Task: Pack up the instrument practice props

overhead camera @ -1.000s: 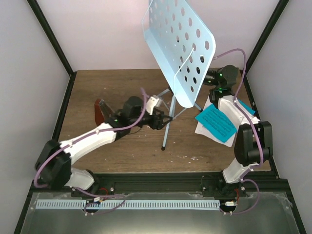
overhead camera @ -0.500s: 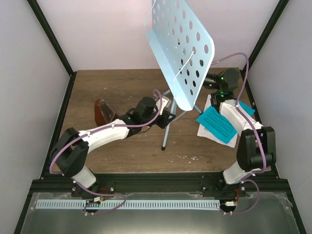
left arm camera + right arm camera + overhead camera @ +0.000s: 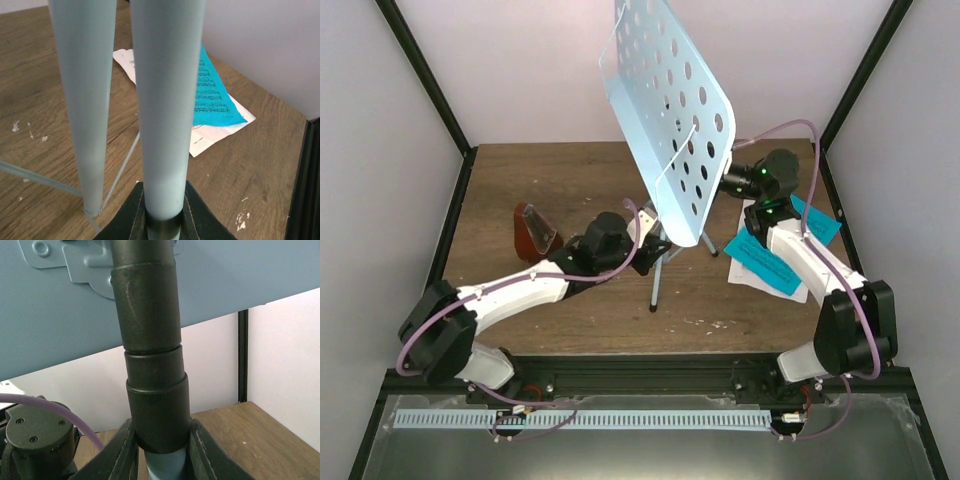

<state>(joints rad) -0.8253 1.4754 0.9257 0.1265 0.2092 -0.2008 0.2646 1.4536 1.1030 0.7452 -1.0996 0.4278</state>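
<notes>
The music stand's pale blue perforated tray (image 3: 665,110) leans high over the table on its thin tripod (image 3: 657,285). My left gripper (image 3: 645,250) is low on the tripod. In the left wrist view its jaws (image 3: 161,200) are shut on one pale tube (image 3: 162,125), with a second tube (image 3: 85,100) just to the left. My right gripper (image 3: 722,184) reaches under the tray, shut (image 3: 159,440) on the black collar (image 3: 155,405) of the stand's pole. White and blue sheet-music pages (image 3: 775,255) (image 3: 210,100) lie flat at the right. The red-brown metronome (image 3: 532,232) stands at the left.
Black frame posts (image 3: 425,75) and pale walls close in the wooden table (image 3: 570,180) on three sides. A black rail (image 3: 640,375) runs along the near edge, with a grey trough (image 3: 620,440) below it. The right forearm passes over the pages.
My left gripper has closed on the stand's tube after reaching in. The stand's tray has swung to the left. The right gripper kept its hold and moved left with it.
</notes>
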